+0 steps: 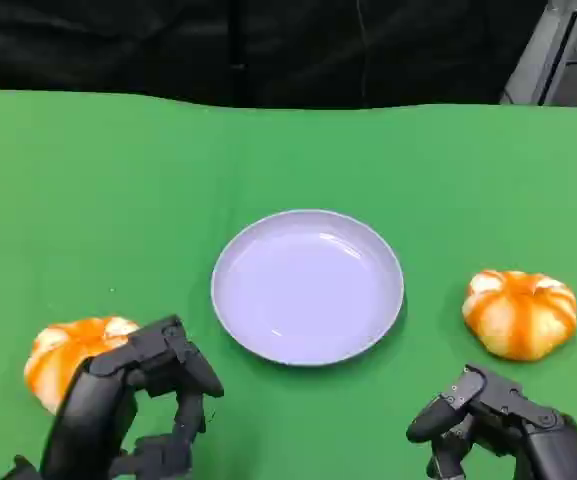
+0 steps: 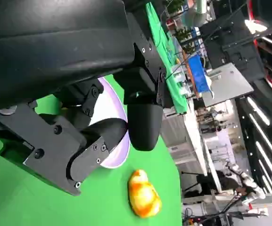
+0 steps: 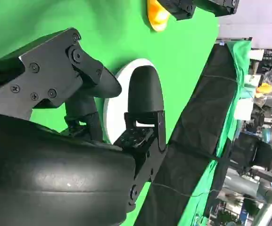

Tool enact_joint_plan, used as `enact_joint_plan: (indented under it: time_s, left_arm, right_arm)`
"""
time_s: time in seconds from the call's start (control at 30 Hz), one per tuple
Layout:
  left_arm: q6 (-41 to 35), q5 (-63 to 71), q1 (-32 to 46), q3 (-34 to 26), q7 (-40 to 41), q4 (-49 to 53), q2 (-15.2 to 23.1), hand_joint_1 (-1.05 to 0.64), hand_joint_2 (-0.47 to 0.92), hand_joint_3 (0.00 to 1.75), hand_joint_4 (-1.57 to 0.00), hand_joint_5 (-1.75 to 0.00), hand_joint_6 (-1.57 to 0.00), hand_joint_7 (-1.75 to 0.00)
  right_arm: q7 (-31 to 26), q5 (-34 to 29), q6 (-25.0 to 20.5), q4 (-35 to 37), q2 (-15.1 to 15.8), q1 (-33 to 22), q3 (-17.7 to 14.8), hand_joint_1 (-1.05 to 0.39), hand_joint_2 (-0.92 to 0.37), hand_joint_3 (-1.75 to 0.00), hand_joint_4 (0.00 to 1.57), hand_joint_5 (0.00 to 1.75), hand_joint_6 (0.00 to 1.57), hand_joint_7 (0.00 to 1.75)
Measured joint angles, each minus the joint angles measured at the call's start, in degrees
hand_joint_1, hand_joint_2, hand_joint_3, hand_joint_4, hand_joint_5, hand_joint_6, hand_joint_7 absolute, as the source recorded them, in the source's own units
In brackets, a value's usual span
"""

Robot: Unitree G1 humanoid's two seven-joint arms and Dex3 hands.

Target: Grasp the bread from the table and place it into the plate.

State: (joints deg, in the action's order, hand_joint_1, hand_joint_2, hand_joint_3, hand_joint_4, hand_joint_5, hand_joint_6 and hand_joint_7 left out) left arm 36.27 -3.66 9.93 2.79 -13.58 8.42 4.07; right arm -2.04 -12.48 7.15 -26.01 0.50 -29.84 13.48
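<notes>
Currently two pieces of bread lie on the green table point(image 1: 58, 180), one on each side of the plate point(image 1: 308, 225). The left bread point(image 1: 63, 350) sits near the table's front left, partly hidden behind the left hand point(image 1: 133, 405); what shows of it is a rounded orange-and-white bun with ridges running out from its top, and no clear long axis can be made out. The right bread point(image 1: 520, 312) lies well apart from the plate on its right side, a round, pumpkin-like bun, slightly wider than it is deep, its lobes meeting at a crown that faces upward.

The plate is pale lavender, round and shallow, standing flat at the middle of the table between the two buns. Nothing lies in it; its inside shows just a soft glare.

The left hand hovers at the front left, just in front of the left bread, its fingers point(image 1: 183, 365) closed and bent downward with nothing between them. The left wrist view shows those fingers point(image 2: 143, 127) closed above the table, with the plate's rim behind them. The right hand point(image 1: 488, 415) hangs at the front right, near the right bread but not touching it, its fingers curved and closed. In the right wrist view its fingers point(image 3: 145, 99) are closed in front of the plate.
</notes>
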Motion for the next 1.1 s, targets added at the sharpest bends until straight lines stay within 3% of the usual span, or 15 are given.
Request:
enact_joint_plan:
  time_s: [0.5,0.7,0.83,0.9,1.0,1.1]
  left_arm:
    - [0.2,0.1,-0.1,0.0,0.0,0.2,0.0,-0.12,0.44,1.36,-0.84,-1.75,-0.76,-1.55]
    - [0.2,-0.1,-0.1,0.0,0.0,0.2,0.0,-0.1,0.45,1.35,-0.83,-1.69,-0.77,-1.46]
    - [-0.4,-1.9,-0.2,0.0,-0.4,0.1,-0.2,-0.1,0.68,0.88,-0.74,-1.32,-0.8,-0.93]
    - [-1.2,-3.5,-0.2,0.0,-0.9,0.1,-0.6,-0.13,0.73,0.69,-0.69,-1.03,-0.79,-0.6]
    - [-1.0,0.1,-0.2,-0.5,0.9,0.1,-0.7,-0.18,0.76,0.54,-0.59,-0.75,-0.75,-0.26]
    - [-0.8,6.4,-0.2,-1.2,4.4,-0.1,-0.5,-0.32,0.89,0.24,-0.27,-0.57,-0.52,-0.04]
  right_arm:
    - [0.0,0.1,0.0,0.1,0.0,0.1,-0.1,-0.02,-0.54,-1.13,0.62,1.61,0.7,1.31]
    - [0.0,0.2,0.0,0.2,0.0,0.1,-0.2,-0.03,-0.54,-1.13,0.62,1.62,0.7,1.31]
    - [0.0,0.3,0.0,0.2,0.0,0.1,-0.2,-0.02,-0.54,-1.13,0.61,1.62,0.69,1.31]
    - [0.0,0.3,0.0,0.2,0.0,0.1,-0.2,-0.02,-0.54,-1.14,0.61,1.62,0.69,1.31]
    - [0.0,0.2,0.0,0.2,0.0,0.1,-0.2,-0.02,-0.53,-1.14,0.61,1.63,0.7,1.32]
    - [0.0,0.1,0.0,0.2,0.0,-0.1,-0.1,-0.03,-0.53,-1.14,0.61,1.62,0.69,1.31]
